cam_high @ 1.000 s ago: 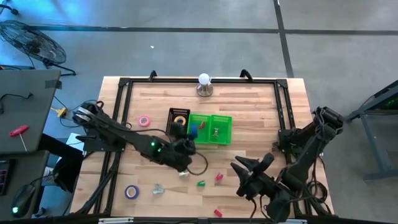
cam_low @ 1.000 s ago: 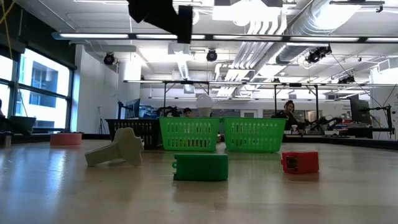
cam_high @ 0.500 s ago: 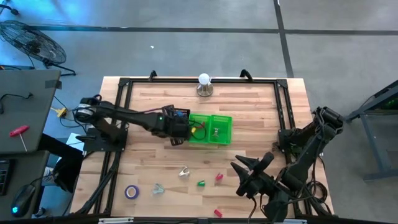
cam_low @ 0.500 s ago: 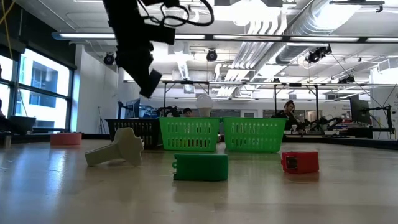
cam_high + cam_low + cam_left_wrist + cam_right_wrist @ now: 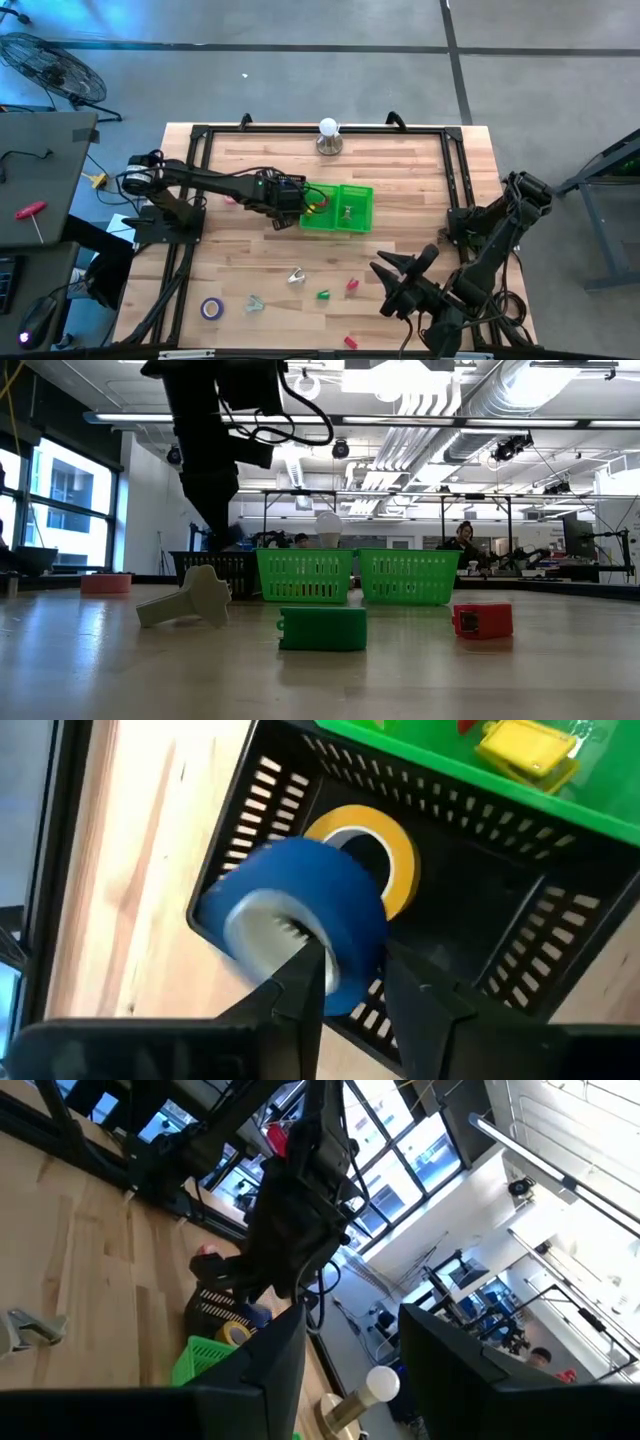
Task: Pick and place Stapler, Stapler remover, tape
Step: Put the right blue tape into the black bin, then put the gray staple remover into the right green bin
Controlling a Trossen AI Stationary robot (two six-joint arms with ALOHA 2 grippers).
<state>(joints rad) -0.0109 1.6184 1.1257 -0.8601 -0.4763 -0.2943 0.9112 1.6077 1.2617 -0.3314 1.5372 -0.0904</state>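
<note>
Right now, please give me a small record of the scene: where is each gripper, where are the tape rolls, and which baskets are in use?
left gripper: above the black basket
blue tape roll: at the left gripper's tip, over the black basket
yellow tape roll: lying inside the black basket
right gripper: open, empty, waiting over the table's right part
purple tape roll: on the table, far from the baskets
green baskets: beside the black basket, small items inside

left arm over black basket, yellow tape inside.
</note>
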